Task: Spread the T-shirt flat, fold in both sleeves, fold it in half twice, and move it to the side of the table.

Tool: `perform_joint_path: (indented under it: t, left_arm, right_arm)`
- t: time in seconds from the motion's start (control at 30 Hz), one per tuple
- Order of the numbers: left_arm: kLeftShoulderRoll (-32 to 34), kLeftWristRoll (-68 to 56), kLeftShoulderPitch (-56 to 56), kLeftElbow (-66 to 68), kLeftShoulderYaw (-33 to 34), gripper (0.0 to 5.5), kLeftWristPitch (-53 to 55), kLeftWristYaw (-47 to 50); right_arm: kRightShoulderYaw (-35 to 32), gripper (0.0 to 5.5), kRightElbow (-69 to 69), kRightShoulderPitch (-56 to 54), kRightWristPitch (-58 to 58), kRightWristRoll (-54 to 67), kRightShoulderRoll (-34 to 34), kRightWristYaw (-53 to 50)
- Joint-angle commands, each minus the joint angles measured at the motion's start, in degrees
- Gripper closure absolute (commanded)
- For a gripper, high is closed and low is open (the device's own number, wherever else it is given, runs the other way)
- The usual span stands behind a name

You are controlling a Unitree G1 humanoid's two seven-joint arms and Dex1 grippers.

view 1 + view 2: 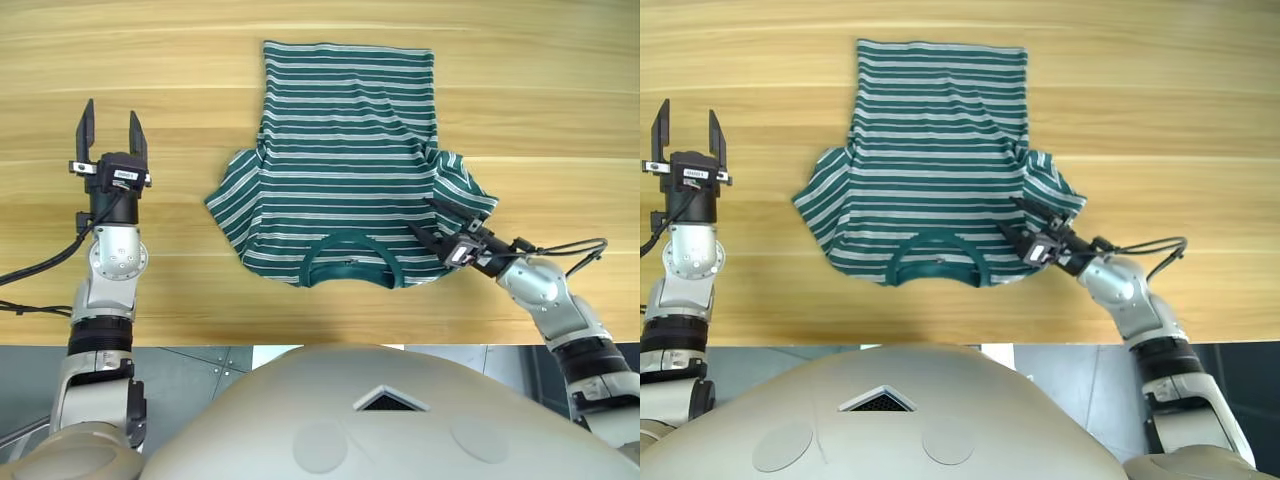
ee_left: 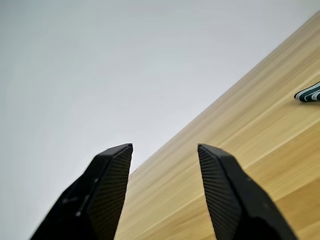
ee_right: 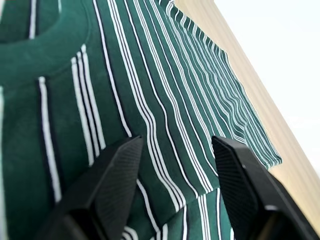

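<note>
**Left gripper** (image 1: pixel 111 128): hovering over the bare wooden table (image 1: pixel 560 90), well apart from the shirt. The jaws are standing wide apart and holding nothing.

**T-shirt** (image 1: pixel 345 140): green with white stripes, lying mid-table, with the collar (image 1: pixel 347 258) nearest the robot and the hem at the far side. The body is lying mostly flat. The left sleeve (image 1: pixel 228 195) and right sleeve (image 1: pixel 466 185) are sticking out, somewhat bunched, and neither is folded in.

**Right gripper** (image 1: pixel 417 212): sitting low over the shirt's right shoulder, just beside the right sleeve. The jaws are parted wide over striped cloth and, as far as can be seen, gripping nothing.

**Step, as judged:** the spreading is finishing, and the right gripper is pulling back from the cloth.

**Next move, as judged:** calling for the right jaws to lift away open and empty, and the left gripper to come in beside the left sleeve, without dragging the body out of flat.
</note>
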Motion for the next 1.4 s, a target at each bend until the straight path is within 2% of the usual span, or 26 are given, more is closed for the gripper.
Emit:
perform_joint_path:
  t: [0.03,0.2,0.3,0.4,0.53,0.67,0.87,1.13,1.4]
  left_arm:
    - [-0.35,0.88,-1.06,0.38,-0.05,3.10,0.19,-0.87]
    - [0.16,1.06,1.33,-2.23,-0.50,3.10,-1.35,-2.88]
    - [0.81,0.52,4.41,-5.67,2.31,3.10,-0.67,-3.03]
    - [1.25,1.15,9.59,-9.72,4.53,3.10,1.07,-4.11]
    - [3.69,5.09,19.83,-14.10,2.65,3.10,1.00,-9.56]
    - [7.63,7.39,25.39,-20.24,0.48,3.10,3.10,-18.38]
    - [11.99,11.98,22.85,-23.04,-4.91,3.10,6.68,-29.14]
    - [12.72,19.83,18.89,-20.60,-7.50,3.10,14.31,-29.83]
    - [13.51,20.61,13.34,-14.04,-12.08,3.10,11.08,-27.78]
  right_arm:
    - [-0.47,2.92,2.19,-1.68,2.94,-1.26,0.00,1.60]
    - [-8.41,2.92,-4.88,-3.36,-1.30,10.69,1.39,-0.23]
    - [-9.97,2.92,-7.90,-6.95,-2.28,15.89,2.39,1.35]
    - [-8.04,2.92,-3.16,-16.48,-0.54,13.42,5.29,2.61]
    - [-2.50,2.92,4.38,-23.28,-2.69,11.51,9.02,7.67]
    - [-2.03,2.92,18.18,-33.75,-4.72,4.26,13.20,2.86]
    - [-2.67,2.92,29.54,-43.24,-8.16,-1.72,17.51,-6.52]
    - [-4.29,2.92,31.04,-41.99,-10.25,-2.47,14.97,-9.35]
    - [-4.64,2.92,30.83,-40.66,-10.74,-2.63,14.30,-10.47]
